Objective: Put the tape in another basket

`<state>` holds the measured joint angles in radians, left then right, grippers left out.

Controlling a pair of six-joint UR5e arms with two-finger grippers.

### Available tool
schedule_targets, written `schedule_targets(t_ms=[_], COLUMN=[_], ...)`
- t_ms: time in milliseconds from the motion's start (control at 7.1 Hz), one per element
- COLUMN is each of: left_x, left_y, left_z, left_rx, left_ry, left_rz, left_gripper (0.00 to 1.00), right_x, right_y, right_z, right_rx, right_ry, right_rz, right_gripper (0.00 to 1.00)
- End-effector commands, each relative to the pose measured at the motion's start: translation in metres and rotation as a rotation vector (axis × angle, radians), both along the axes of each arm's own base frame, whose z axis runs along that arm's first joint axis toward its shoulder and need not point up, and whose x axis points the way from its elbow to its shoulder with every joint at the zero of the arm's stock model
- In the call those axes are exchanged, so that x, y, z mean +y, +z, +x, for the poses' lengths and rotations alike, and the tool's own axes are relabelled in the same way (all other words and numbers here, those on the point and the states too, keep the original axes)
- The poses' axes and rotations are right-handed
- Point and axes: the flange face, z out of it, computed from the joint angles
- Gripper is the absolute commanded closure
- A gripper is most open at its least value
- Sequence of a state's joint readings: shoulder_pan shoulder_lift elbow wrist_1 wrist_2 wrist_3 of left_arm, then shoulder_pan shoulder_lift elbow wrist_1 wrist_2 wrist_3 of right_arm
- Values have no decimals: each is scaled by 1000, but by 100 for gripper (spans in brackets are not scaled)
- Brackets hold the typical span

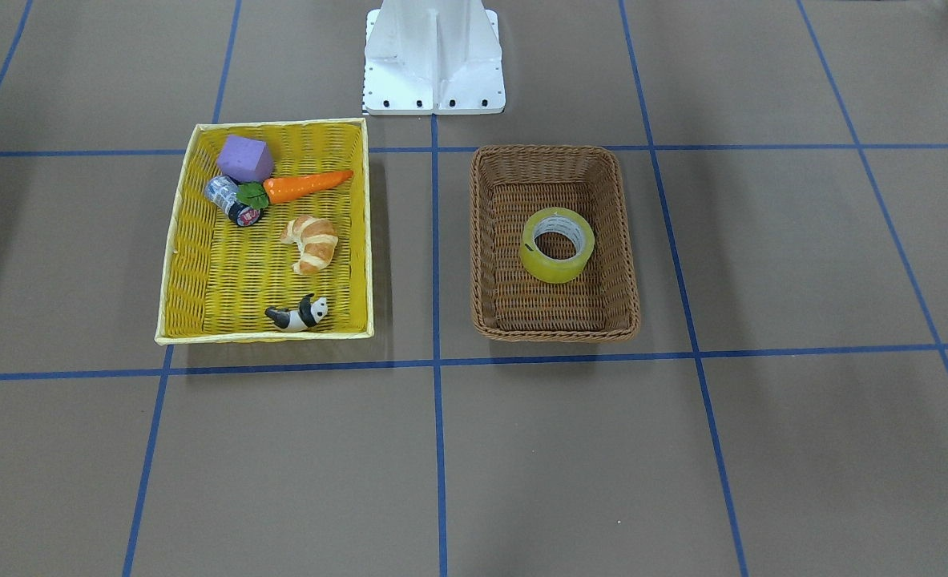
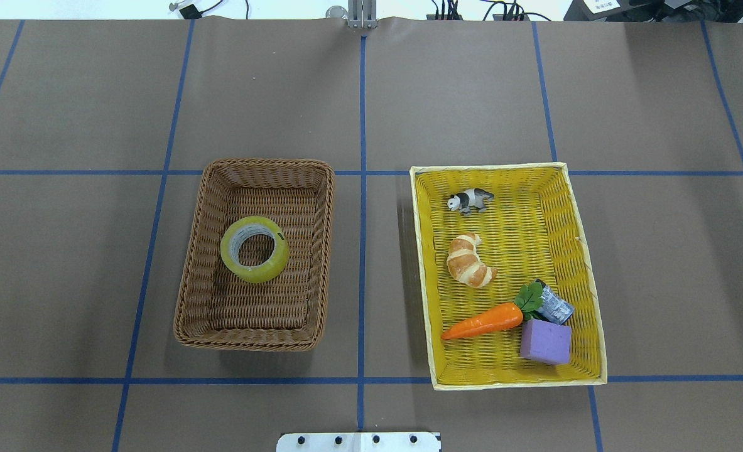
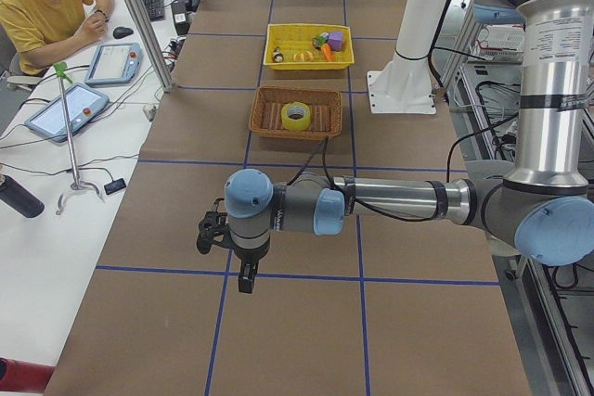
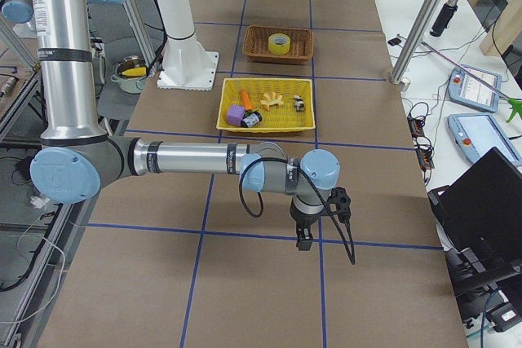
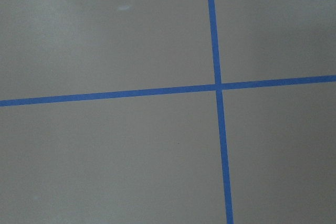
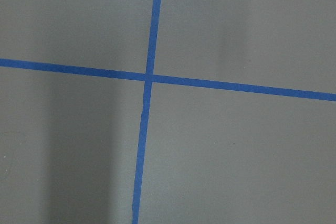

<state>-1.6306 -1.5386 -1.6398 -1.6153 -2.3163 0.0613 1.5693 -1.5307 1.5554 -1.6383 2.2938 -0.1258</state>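
Tape lies flat near centre of brown basket, clear of all four walls. Overhead view: yellow tray-basket sits at 3 o'clock of it, blue line between, rims apart. In the tray: panda at 12, croissant mid, carrot, purple block and small cylinder packed at 5 o'clock; bare weave at 2–3 o'clock. Left gripper and right gripper hang over bare table at opposite ends, well apart from both baskets. Whether their fingers are parted or closed, can't tell.

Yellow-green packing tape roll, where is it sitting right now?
In the overhead view the yellow-green tape roll lies flat mid-floor in the brown wicker basket at left, across a blue line from the yellow woven tray.
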Motion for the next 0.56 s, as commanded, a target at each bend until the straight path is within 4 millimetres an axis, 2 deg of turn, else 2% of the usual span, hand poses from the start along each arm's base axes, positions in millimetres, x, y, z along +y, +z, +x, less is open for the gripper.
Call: schedule_targets(t_ms=[0,423], left_x=[1,5], left_y=[1,5], left_z=[0,0], left_rx=[0,1], left_ry=[0,0], left_rz=[-3,-11], left_gripper=[1,1], right_x=[1,2], right_y=[1,1], right_z=[0,0], right_rx=[-1,-3], right_ry=[0,0], right_rz=[-2,-3], right_gripper=[0,0])
